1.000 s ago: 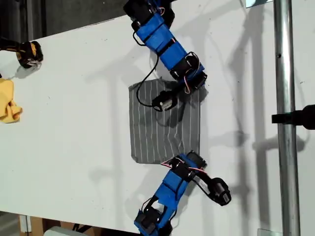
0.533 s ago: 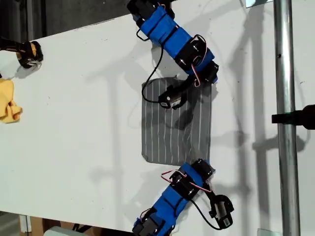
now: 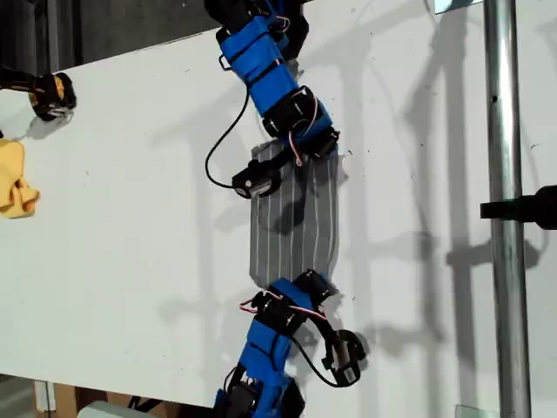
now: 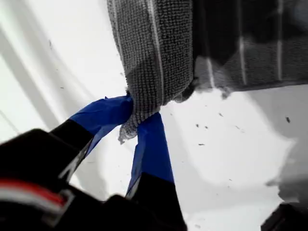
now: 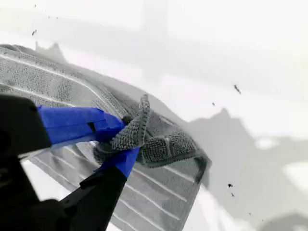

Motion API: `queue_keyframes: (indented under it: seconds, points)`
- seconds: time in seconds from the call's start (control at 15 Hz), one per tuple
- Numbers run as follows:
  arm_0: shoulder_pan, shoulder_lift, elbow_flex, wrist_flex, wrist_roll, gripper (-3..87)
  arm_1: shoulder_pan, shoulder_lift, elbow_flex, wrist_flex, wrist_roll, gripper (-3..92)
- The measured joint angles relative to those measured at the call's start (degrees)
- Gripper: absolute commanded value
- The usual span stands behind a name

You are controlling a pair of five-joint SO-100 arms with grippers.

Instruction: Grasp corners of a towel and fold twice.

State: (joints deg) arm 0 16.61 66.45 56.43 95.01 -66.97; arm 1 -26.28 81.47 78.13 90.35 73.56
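Two corners are pinched: my first gripper (image 4: 134, 122) is clenched on one towel (image 3: 291, 218) corner, my second gripper (image 5: 120, 139) on another. Lifted between the arms, the towel's gripped edge is folding over the rest, which lies on the white desk (image 3: 130, 200).

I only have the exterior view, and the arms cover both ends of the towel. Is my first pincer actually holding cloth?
Observer: Yes. In its wrist view the first pincer is shut on the towel, at the cloth's edge.
Operator: And my second pincer?
Observer: It is shut too, on a bunched corner, with a striped layer of cloth spread beneath it.
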Motion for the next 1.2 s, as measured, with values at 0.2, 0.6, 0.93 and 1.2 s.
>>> queue_keyframes:
  seconds: [0.2,0.6,0.93,1.2]
  points:
    - [-9.49,2.29,2.99,0.00,7.91,-1.7,9.76,8.53,8.53,0.00,-4.22,-0.2]
    - [-26.46,4.22,6.42,0.00,21.27,-1.7,27.95,20.30,19.16,-2.37,-16.79,-0.2]
    - [-35.16,4.22,6.77,-1.32,27.33,-1.7,42.45,24.26,23.03,-5.45,-27.86,-0.2]
    - [-33.93,4.22,10.11,-2.29,25.22,-1.7,40.17,27.07,29.36,-8.61,-27.16,-0.2]
